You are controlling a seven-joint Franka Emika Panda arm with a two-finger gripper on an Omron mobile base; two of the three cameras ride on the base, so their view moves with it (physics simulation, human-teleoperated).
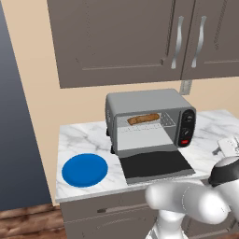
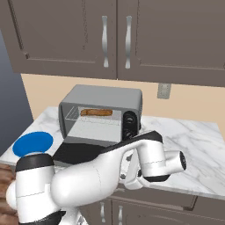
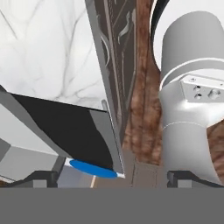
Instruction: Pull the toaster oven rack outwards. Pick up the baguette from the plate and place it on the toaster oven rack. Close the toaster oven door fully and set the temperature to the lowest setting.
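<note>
The grey toaster oven (image 1: pixel 144 100) stands on the marble counter with its door (image 1: pixel 156 165) dropped flat towards the front. Inside, the brown baguette (image 1: pixel 143 119) lies on the wire rack (image 1: pixel 148 126). The right base view also shows the baguette (image 2: pixel 96 112), the rack (image 2: pixel 94 119) and the lowered door (image 2: pixel 79 151). The blue plate (image 1: pixel 85 170) sits bare to the oven's left. My gripper (image 2: pixel 128 179) hangs open and holds nothing. It is low at the counter's front edge, just right of the door. In the hand view the gripper (image 3: pixel 113 178) looks past the door's dark glass (image 3: pixel 65 127) to the plate (image 3: pixel 92 169).
The dark control panel (image 1: pixel 187 127) with black knobs and a red button is on the oven's right side. Grey upper cabinets (image 1: pixel 140 42) hang overhead, and a wall outlet (image 2: pixel 163 91) sits behind. Bare marble counter (image 2: pixel 189 136) stretches to the right. Drawer fronts (image 3: pixel 114 52) and wood floor lie below.
</note>
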